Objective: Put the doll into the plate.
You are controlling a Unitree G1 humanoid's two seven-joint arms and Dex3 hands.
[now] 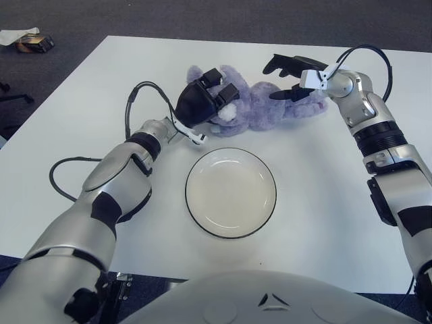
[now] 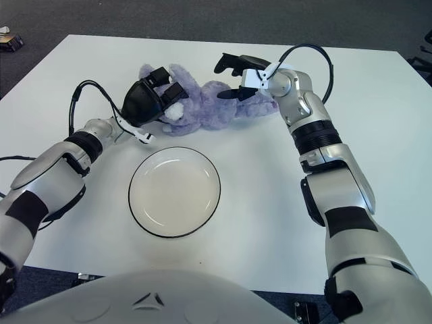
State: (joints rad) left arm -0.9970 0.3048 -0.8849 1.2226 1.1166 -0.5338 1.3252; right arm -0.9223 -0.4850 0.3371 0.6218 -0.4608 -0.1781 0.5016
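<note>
While the purple doll [image 1: 260, 106] lies on the white bench [image 1: 324, 196] just behind the empty plate [image 1: 230, 193], the left hand [image 1: 201, 102] sits on its head end, fingers curled around the plush, seemingly gripping it. Over the doll's other end hovers the right hand [image 1: 291, 75], fingers [image 1: 275, 63] spread apart, holding nothing.
</note>
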